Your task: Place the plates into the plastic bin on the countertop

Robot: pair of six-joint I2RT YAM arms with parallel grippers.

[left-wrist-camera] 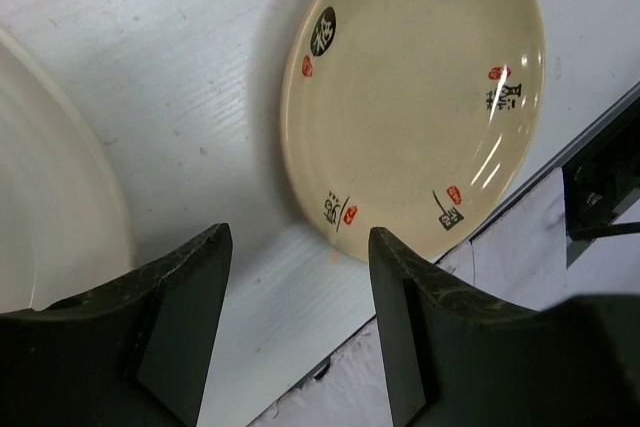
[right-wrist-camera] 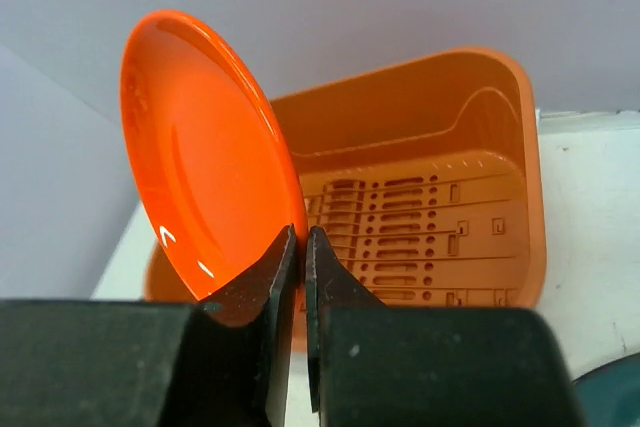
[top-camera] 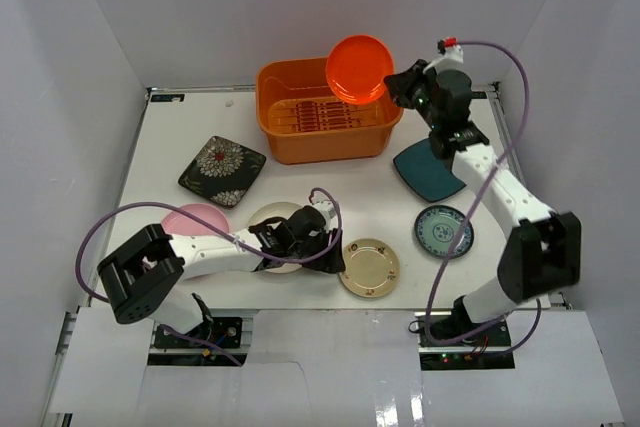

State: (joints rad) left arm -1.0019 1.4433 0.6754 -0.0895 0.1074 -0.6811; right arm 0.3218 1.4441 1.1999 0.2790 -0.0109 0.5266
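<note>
My right gripper is shut on the rim of a red-orange plate. It holds the plate tilted on edge above the right end of the orange plastic bin; nothing lies on the bin's slotted bottom. Near the front of the countertop, my left gripper is open over bare surface. It lies between a plain cream plate and a cream plate with dark characters, and nothing is between its fingers.
A black square plate with white flowers lies at the left and a pink plate beside the left arm. On the right, a teal square plate and a dark-rimmed patterned round plate lie beside the right arm. White walls enclose the surface.
</note>
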